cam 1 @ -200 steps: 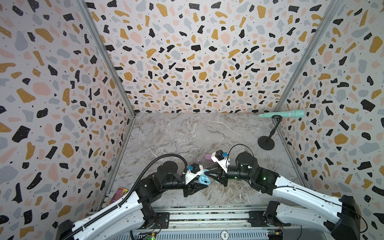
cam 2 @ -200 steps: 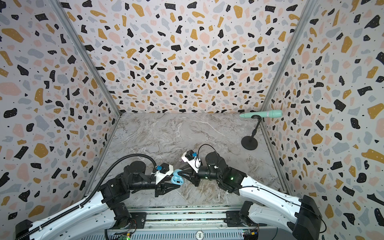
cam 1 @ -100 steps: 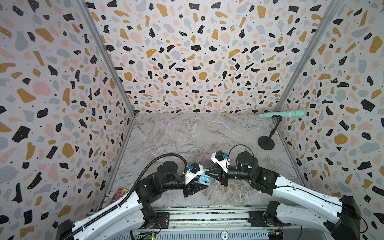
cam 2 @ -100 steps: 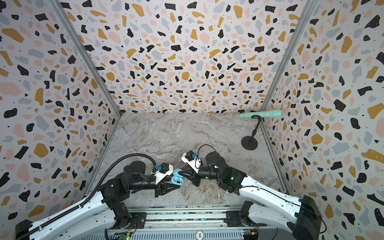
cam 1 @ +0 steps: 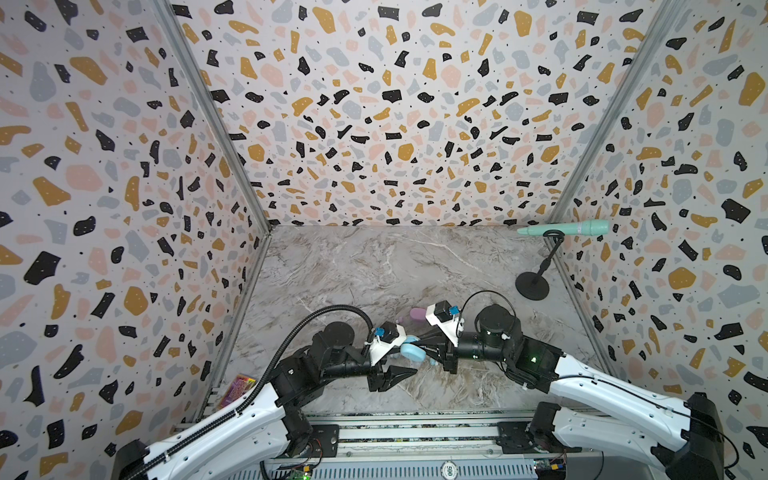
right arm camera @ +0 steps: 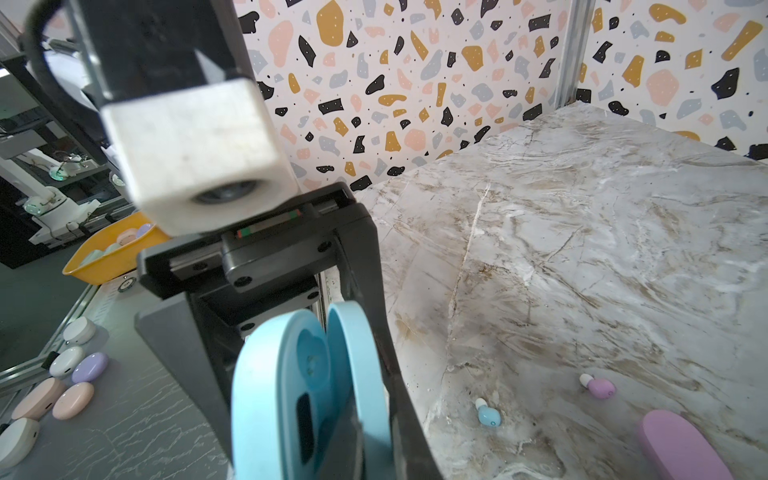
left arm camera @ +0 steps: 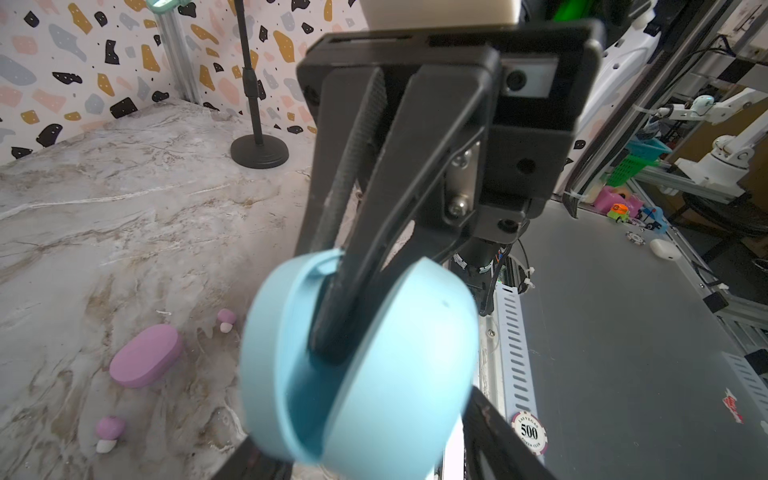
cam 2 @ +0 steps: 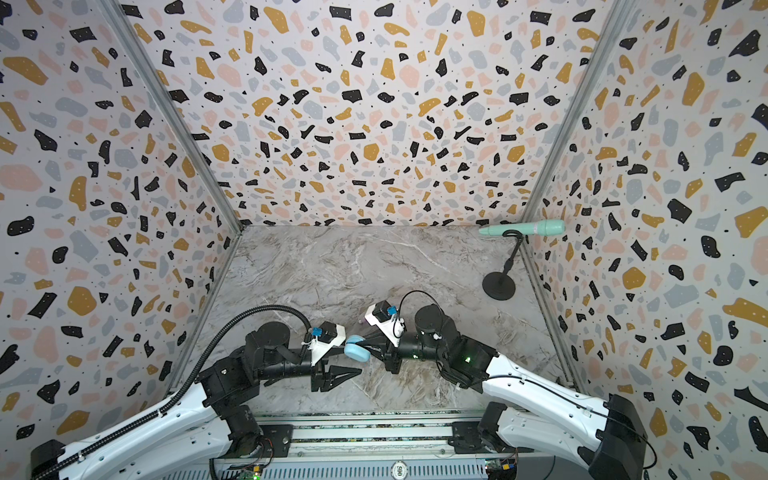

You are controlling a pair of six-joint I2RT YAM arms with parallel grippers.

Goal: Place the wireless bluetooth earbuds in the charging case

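We find the right gripper [left arm camera: 338, 332] with its fingers drawn together on one half of the open blue charging case, one tip in the gap between the halves and the other outside. What sits between those tips is the lid of the case. The left gripper [cam 1: 411, 361] stands with jaws part-way apart on either side of the same case, which hangs clear of the table [left arm camera: 104, 187]. One finger lies along one half, but contact on the other side is blurred, so we cannot tell whether it grips. We judge the step in hand to be passing the open case to the right gripper, with insertion not yet begun: the one seat visible in the right wrist view looks empty. A blue earbud [right arm camera: 488, 415] lies loose on the table. A pink earbud [left arm camera: 226, 321] lies just beside the closed pink case [left arm camera: 145, 355], with a second pink earbud [left arm camera: 109, 432] near it. The next move, in our judgement, calls for a lid held wide and steady and a fine pinch on the blue earbud. A second blue earbud we could not locate.
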